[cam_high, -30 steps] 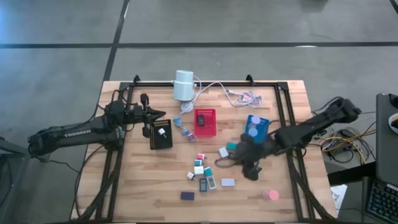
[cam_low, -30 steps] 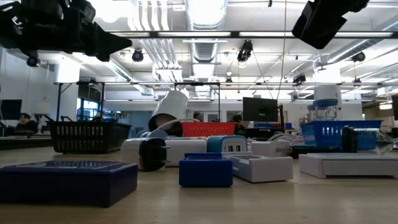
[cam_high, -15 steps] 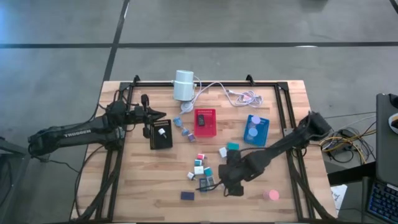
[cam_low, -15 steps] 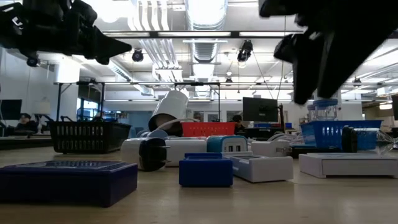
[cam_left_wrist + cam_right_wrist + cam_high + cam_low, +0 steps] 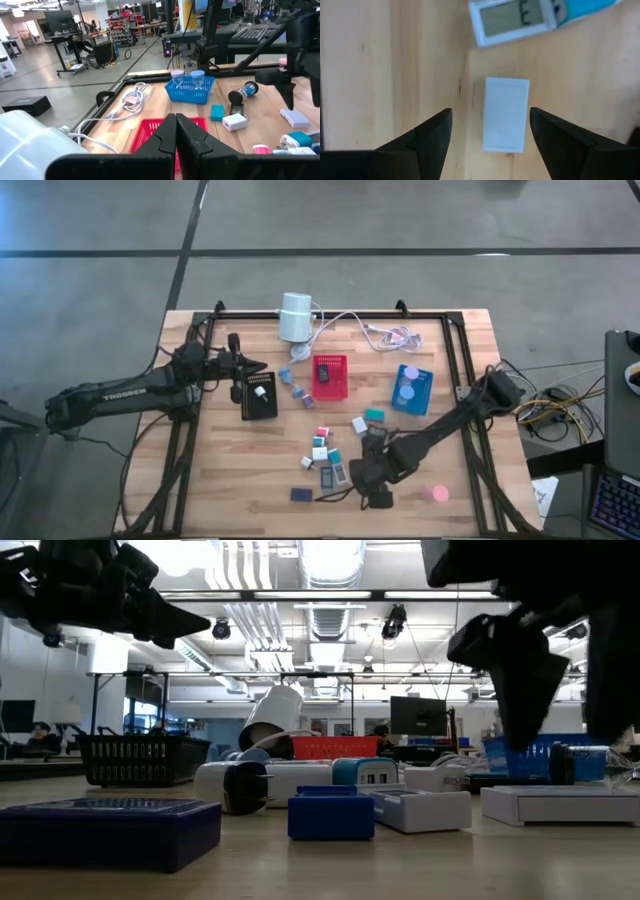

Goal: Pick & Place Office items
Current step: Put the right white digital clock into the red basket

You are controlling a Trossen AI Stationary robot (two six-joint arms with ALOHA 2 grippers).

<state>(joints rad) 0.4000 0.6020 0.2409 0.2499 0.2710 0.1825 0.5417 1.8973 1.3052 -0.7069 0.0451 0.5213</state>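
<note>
White block: a small pale rectangular piece (image 5: 505,114) lies flat on the wooden table (image 5: 470,510), lengthwise between the right pincer's fingers, touching neither.
Right pincer (image 5: 497,137): wide open and empty — a second ago it stood beside the blue tray (image 5: 412,388) with its fingers much closer together; it has since swung toward the front of the table and spread them over the loose pieces.
Neighbour: a white-and-teal piece with a grey window (image 5: 520,19) sits just beyond the block, apart from it.
Meaning: to my eye one delivery is done and the next pick has begun — what remains is to lower and close on the block's long sides.
Left pincer (image 5: 175,131): shut, holding nothing, waiting above the black tray (image 5: 260,397); unchanged over the last second.
Other office items: the cluster of small blocks (image 5: 325,455) at mid-table, a dark blue piece (image 5: 301,494) and a pink disc (image 5: 435,493) near the front edge, all untouched.
Risk: the fingers bracket the block loosely, so a skewed descent could nudge it.
</note>
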